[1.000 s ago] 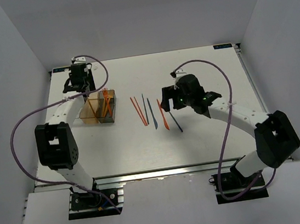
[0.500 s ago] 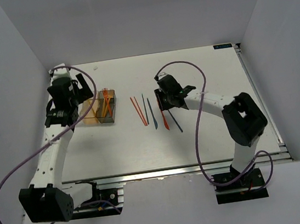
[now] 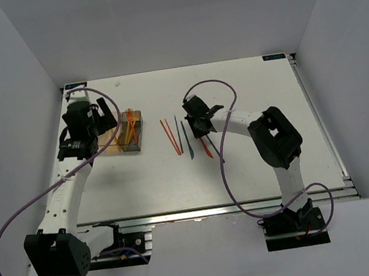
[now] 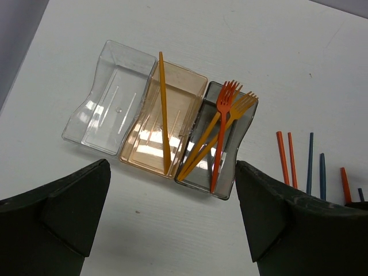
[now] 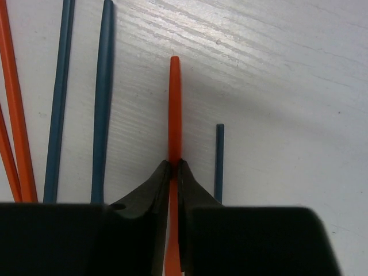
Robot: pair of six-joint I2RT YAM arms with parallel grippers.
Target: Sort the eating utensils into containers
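Observation:
The containers [image 4: 167, 123] are three joined bins: a clear one [image 4: 109, 98] holding nothing, a tan-orange one with an orange stick [image 4: 163, 109], and a dark grey one with a red fork [image 4: 221, 135] and two orange forks [image 4: 230, 118]. My left gripper [image 4: 172, 165] hangs open just short of them, nothing between its fingers; from above it [image 3: 104, 118] sits left of the bins [image 3: 125, 133]. Loose eating utensils lie mid-table. My right gripper [image 5: 173, 165] is shut on an orange piece [image 5: 174, 103] that lies flat on the table [image 3: 206, 150].
Left of the held piece lie two blue-grey pieces [image 5: 103, 98] [image 5: 62, 86] and two red sticks [image 5: 14, 103]. A thin blue stick [image 5: 219, 155] lies right of it. From above, this row [image 3: 179, 136] spans the table's middle. White walls enclose the table.
My left arm drew back from over the bins and its gripper opened wide. My right gripper moved left onto the orange piece and closed on it.

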